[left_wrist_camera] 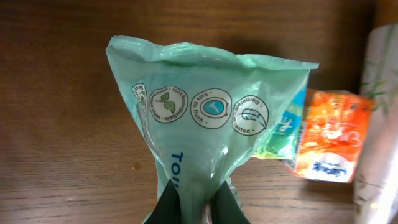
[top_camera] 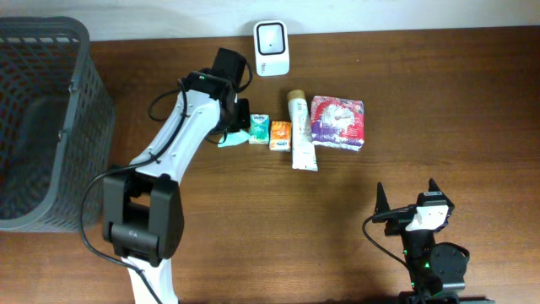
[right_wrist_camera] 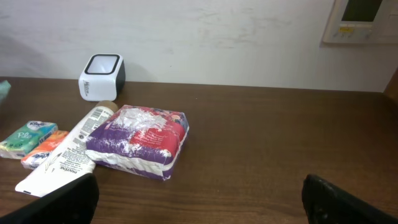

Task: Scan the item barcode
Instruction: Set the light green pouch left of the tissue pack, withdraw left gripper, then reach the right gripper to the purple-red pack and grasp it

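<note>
Overhead: left arm (top_camera: 181, 127) outstretched, tool (top_camera: 236, 131) tight on pouch (top_camera: 227, 141)

A dark brown wooden table (top_camera: 278, 219) fills most of the overhead frame, with a pale wall along the top edge. At top centre a small white barcode scanner (top_camera: 272, 48) stands on the wood near the wall. Just below it, in the upper middle, four things lie in a row: a small green pack (top_camera: 258, 128), an orange pack (top_camera: 280, 135) touching its right side, a white tube (top_camera: 302, 131) lying lengthwise, and a purple and red plastic packet (top_camera: 338, 122) against the tube. A grey mesh basket (top_camera: 80, 127) fills the left edge; whether it rests on the wood cannot be told
</note>
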Controlling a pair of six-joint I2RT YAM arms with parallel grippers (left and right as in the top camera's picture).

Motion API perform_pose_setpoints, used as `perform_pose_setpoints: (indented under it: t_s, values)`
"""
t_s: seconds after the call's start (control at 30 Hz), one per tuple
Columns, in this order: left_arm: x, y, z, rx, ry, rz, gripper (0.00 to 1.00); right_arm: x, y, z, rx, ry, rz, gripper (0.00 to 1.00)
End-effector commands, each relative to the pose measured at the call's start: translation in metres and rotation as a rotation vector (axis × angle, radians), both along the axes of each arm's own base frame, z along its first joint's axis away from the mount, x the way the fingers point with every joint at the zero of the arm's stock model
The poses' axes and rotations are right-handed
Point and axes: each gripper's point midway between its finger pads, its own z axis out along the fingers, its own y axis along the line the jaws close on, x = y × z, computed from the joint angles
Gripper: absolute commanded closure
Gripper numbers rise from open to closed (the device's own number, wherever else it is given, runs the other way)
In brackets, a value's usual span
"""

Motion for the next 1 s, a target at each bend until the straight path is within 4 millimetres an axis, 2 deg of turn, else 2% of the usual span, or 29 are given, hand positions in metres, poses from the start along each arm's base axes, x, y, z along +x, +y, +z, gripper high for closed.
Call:
perform_pose_setpoints:
  t_s: [0.0,0.07,0.1,0.2,0.3,0.37,0.5,0.57,0.63,0.7,0.77,0.97]
  values:
    - [-0.002,0.004,-0.012,0.028,0.027,-0.011,0.93,0.0,-0.001,-0.004,-0.001,0.007,-0.006,0.01]
    - [-0.004,0.004,-0.014,0.033,0.04,-0.011,0.75,0.0,-0.001,-0.004,-0.001,0.007,-0.006,0.01]
    - [-0.004,0.005,-0.014,0.033,0.04,-0.011,0.57,0.0,-0.001,-0.004,-0.001,0.007,-0.006,0.01]
    - [-0.004,0.005,-0.014,0.033,0.04,-0.011,0.39,0.0,-0.001,-0.004,-0.001,0.007,-0.006,0.01]
    - [-0.002,0.004,-0.01,0.034,0.029,-0.024,0.39,0.0,-0.001,-0.004,-0.001,0.007,-0.006,0.01]
    - [0.004,0.004,0.003,0.025,0.004,-0.02,0.36,0.0,-0.001,-0.004,-0.001,0.007,-0.006,0.01]
    - [0.007,0.016,0.077,-0.007,-0.098,0.007,0.24,0.0,-0.001,-0.004,-0.001,0.007,-0.006,0.01]
    - [0.001,0.032,0.109,-0.02,-0.148,0.037,0.01,0.0,-0.001,-0.004,-0.001,0.007,-0.006,0.01]
    - [-0.007,0.056,0.136,-0.028,-0.186,0.086,0.01,0.0,-0.001,-0.004,-0.001,0.007,-0.006,0.01]
    - [-0.014,0.074,0.148,-0.027,-0.198,0.123,0.01,0.0,-0.001,-0.004,-0.001,0.007,-0.006,0.01]
    - [-0.019,0.084,0.146,-0.018,-0.172,0.145,0.01,0.0,-0.001,-0.004,-0.001,0.007,-0.006,0.01]
    - [-0.019,0.085,0.146,-0.019,-0.17,0.146,0.01,0.0,-0.001,-0.004,-0.001,0.007,-0.006,0.01]
